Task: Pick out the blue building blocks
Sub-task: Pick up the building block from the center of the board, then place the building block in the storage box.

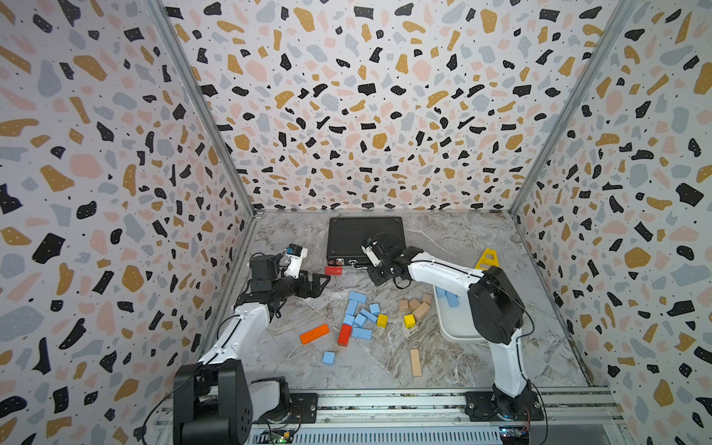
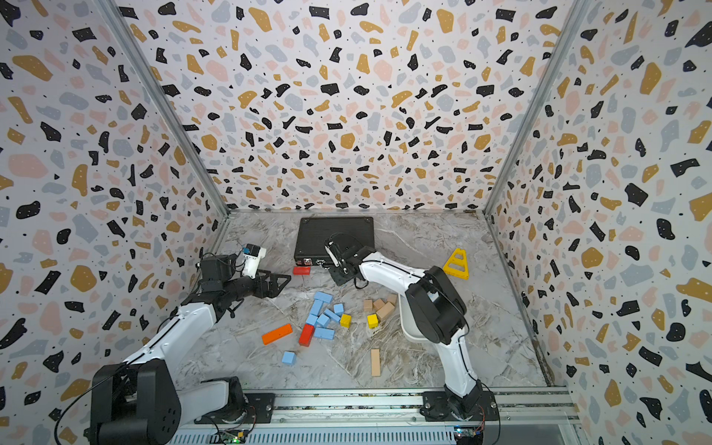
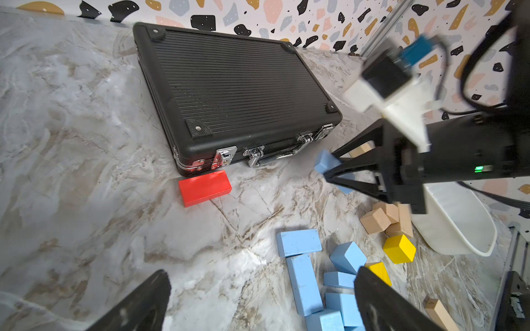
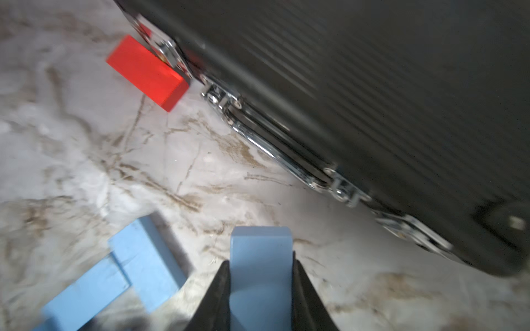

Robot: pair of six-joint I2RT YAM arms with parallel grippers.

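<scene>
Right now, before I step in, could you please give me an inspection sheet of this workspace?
Surface: marble-look tabletop, blocks scattered mid-table.
Job's things: blue blocks clustered centrally; one blue cube apart, nearer the front; more in the white tub.
Clutter: black case, red blocks, orange block, yellow cubes, tan blocks, yellow triangle.
Pincers: left pincer open, empty; right pincer shut on a blue block.
Cables: black cables along both arms.
Surroundings: terrazzo-patterned walls; metal rail in front.

Black case, red block — beside it
</scene>
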